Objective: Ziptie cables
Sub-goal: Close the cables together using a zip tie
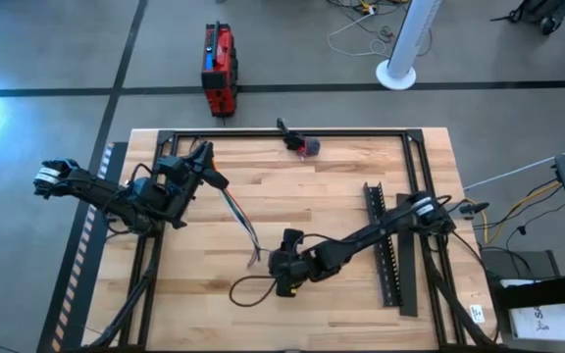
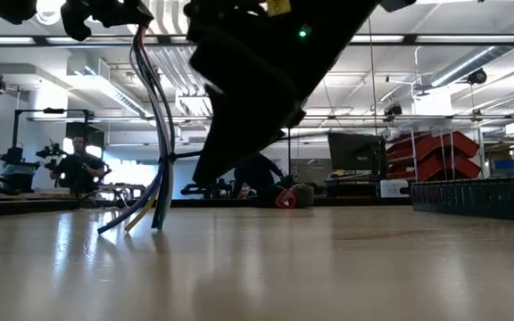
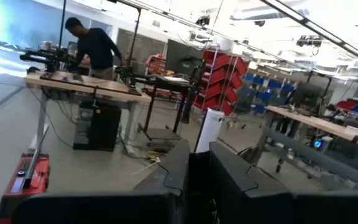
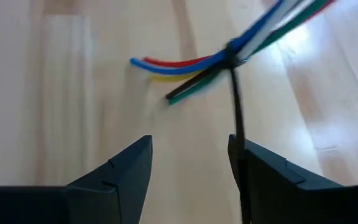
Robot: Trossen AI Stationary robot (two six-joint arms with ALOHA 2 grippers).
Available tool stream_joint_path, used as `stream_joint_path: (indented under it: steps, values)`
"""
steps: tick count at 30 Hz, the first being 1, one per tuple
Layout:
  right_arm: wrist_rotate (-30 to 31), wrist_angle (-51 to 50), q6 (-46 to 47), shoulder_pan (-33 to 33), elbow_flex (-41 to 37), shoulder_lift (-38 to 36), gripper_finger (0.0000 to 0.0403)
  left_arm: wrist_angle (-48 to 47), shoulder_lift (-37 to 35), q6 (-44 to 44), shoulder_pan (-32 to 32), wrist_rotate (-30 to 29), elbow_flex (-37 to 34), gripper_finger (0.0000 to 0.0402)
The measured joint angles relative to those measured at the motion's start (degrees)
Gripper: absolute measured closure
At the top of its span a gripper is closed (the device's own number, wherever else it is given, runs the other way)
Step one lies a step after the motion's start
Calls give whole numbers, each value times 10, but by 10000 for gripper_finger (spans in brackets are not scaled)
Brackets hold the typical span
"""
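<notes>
The left gripper point(image 1: 207, 165) is clenched on the upper end of the cables point(image 1: 241, 221) and holds them up, so the bundle hangs down with its loose ends on the wooden table point(image 1: 341, 196). A black zip tie point(image 4: 235, 93) is around the bundle. The right gripper point(image 1: 281, 263) stands near the lower ends, its fingers point(image 4: 126, 165) released and holding nothing.

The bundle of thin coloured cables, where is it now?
In the high view the bundle of thin coloured cables hangs left of centre from the shut left gripper, its lower ends touching the wooden table beside the open right gripper.
</notes>
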Motion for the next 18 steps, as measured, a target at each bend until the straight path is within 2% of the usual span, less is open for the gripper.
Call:
stream_joint_path:
  steps: [3, 8, 12, 15, 18]
  values:
    - [4, -21, -11, 0, 0, -21, 213, 0, 0, 5, 0, 0, 0, 373]
    - [53, -107, -28, 0, 2, -77, 215, 0, 0, -5, -3, 3, 1, 373]
    - [60, -181, -40, 2, -8, -103, 215, 0, 0, -30, -14, 32, 2, 373]
    - [65, -185, -93, 3, -37, -108, 215, 1, -2, -43, -24, 40, 2, 373]
    - [138, -182, -143, 4, -66, -108, 215, 1, -2, -54, -38, 54, 3, 373]
